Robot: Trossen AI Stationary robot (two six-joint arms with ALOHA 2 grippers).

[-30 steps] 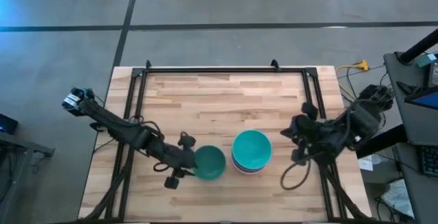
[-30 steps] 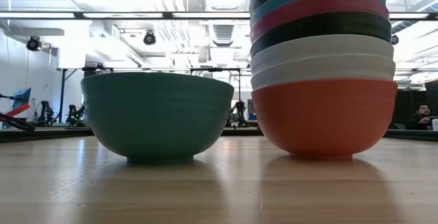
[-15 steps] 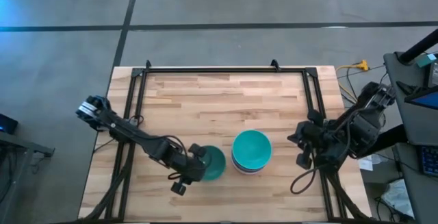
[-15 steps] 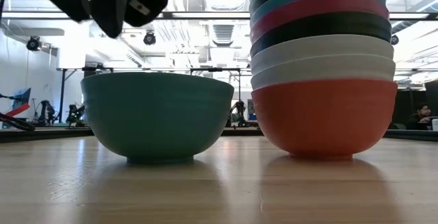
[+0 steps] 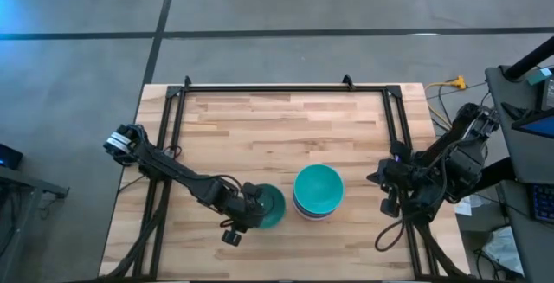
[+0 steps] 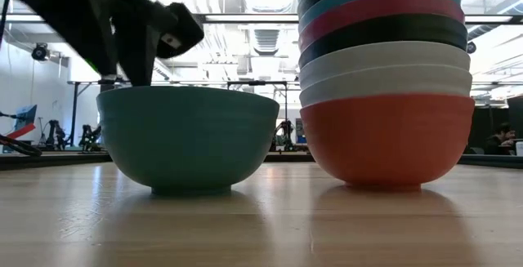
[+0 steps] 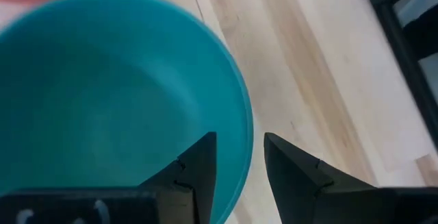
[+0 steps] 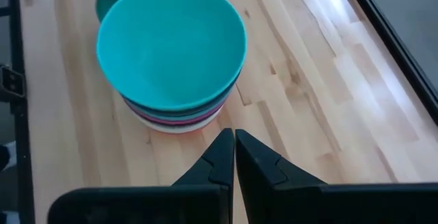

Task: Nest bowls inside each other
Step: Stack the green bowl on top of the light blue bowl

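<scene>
Two groups of bowls sit on the wooden table: a lone dark teal bowl and, just beside it, a tall nested stack. From above, mostly the stack's turquoise top bowl shows; the low view best reveals the layers beneath, with a red-pink bowl at the bottom, two white bowls, black, magenta and blue above it. The stack's top is cut off by the low view's upper edge.

The left gripper has its fingers parted astride the dark teal bowl's rim, one finger inside and one outside, as the left wrist view shows; the high view hides this under the arm. Whether the fingers touch the rim is hard to make out.

The right gripper waits near the table's right edge, its fingers pressed together and holding nothing.
</scene>
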